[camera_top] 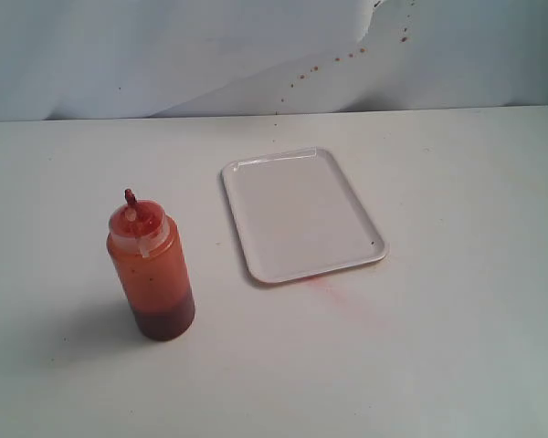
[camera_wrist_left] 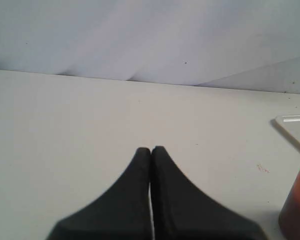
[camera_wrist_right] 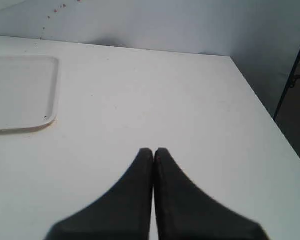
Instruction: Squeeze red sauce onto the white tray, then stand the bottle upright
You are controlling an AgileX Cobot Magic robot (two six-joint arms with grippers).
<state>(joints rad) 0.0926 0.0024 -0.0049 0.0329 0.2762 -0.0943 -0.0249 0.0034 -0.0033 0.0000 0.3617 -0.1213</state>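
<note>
The translucent squeeze bottle (camera_top: 152, 270) stands upright on the table at the left of the exterior view, holding orange-red sauce (camera_top: 157, 283) that is darker at the bottom. Its edge (camera_wrist_left: 297, 202) shows in the left wrist view. The white tray (camera_top: 301, 213) lies flat to its right, with no drops visible on it, and shows in both wrist views (camera_wrist_left: 295, 127) (camera_wrist_right: 20, 92). My left gripper (camera_wrist_left: 151, 149) is shut with nothing in it, a short way from the bottle. My right gripper (camera_wrist_right: 153, 150) is shut and holds nothing, off to the tray's side. Neither arm appears in the exterior view.
A faint pink-red smear (camera_top: 321, 285) stains the table at the tray's near edge. Small red spatters (camera_top: 333, 62) dot the pale backdrop sheet behind the table. The table's edge (camera_wrist_right: 262, 102) runs close by my right gripper.
</note>
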